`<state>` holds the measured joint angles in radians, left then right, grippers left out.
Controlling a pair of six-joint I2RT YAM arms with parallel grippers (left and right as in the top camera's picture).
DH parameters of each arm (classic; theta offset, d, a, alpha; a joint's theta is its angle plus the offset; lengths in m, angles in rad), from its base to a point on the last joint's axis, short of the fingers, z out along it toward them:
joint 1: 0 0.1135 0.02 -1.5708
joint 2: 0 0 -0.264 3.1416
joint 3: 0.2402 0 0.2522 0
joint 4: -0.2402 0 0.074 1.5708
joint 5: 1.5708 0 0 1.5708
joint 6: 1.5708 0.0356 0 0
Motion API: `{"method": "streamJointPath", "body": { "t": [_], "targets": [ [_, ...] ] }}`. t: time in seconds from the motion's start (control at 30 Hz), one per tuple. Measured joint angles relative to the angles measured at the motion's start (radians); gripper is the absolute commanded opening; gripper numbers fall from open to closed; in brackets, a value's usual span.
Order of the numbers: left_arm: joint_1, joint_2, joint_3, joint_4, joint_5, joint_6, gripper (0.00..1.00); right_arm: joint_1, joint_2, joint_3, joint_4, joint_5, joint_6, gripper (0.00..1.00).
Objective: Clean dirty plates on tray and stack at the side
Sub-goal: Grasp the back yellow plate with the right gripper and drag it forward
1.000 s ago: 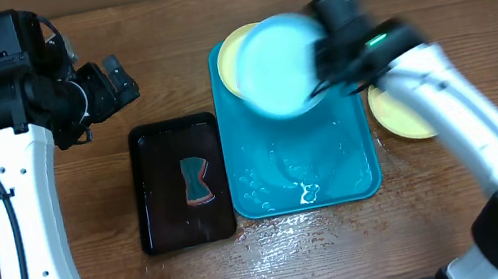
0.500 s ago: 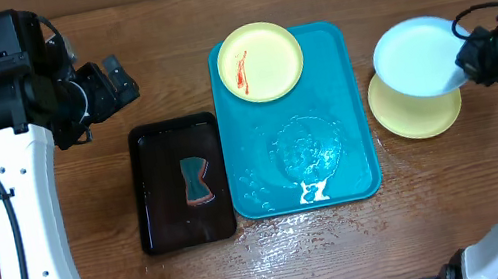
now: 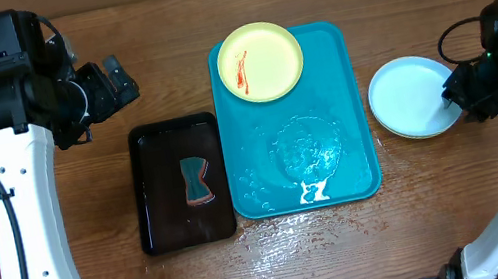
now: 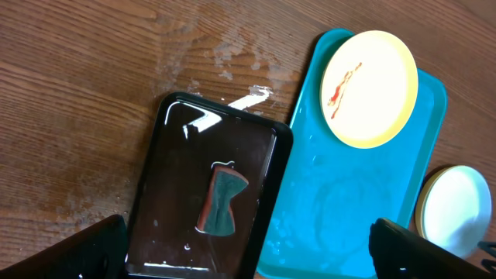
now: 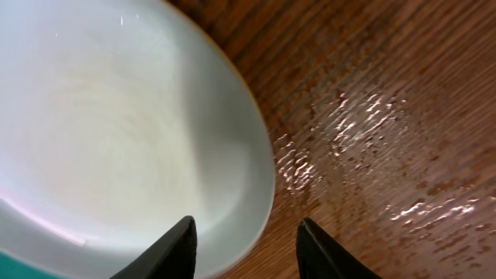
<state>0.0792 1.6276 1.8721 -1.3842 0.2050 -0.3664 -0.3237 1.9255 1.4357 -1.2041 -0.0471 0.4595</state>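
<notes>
Wooden table (image 3: 160,33) wet below turquoise tray (image 3: 333,65) | left jaws wide apart | right jaws apart around blue plate (image 3: 409,97) rim

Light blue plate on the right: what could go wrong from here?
The right hand straddles the rim of the round light blue plastic plate; pulling away carelessly might drag it off the pale yellow plate beneath. The wooden table there looks wet, so the stack could slide.
</notes>
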Motion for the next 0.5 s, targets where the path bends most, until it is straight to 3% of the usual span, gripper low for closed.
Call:
{"method": "streamJointPath", "body": {
  "t": [0.23, 0.33, 0.5],
  "targets": [
    [0.000, 0.000, 0.000, 0.000, 0.000, 0.000, 1.00, 0.073, -0.085, 0.061, 0.076, -0.121, -0.101, 0.48],
    [0.000, 0.000, 0.000, 0.000, 0.000, 0.000, 1.00, 0.185, -0.183, 0.089, 0.176, -0.194, -0.180, 0.55],
    [0.000, 0.000, 0.000, 0.000, 0.000, 0.000, 1.00, 0.400, -0.247, 0.119, 0.325, -0.244, -0.270, 0.59]
  ]
}}
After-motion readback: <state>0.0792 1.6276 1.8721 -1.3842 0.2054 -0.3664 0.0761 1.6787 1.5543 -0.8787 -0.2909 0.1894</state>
